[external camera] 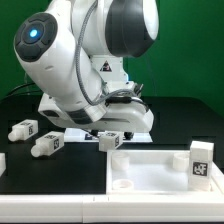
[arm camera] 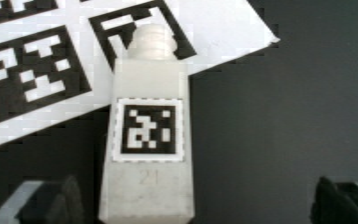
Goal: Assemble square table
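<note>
Fingers (arm camera: pixel 345 203) spread, white leg (arm camera: pixel 144 130) between them; tip overlapping marker board (arm camera: pixel 51 60)

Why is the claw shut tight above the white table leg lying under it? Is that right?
Not right: the claw is open, not shut. The wrist view shows its fingers wide apart on either side of the white table leg lying under it.

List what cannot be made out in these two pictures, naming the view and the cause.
Exterior view: the gripper is mostly hidden behind the arm.
Exterior view: one corner of the square table slab is covered by the standing leg.
Wrist view: the marker board runs past the edge, so its tags cannot be counted.
Wrist view: the fingers are dark and blurred against the dark table.
</note>
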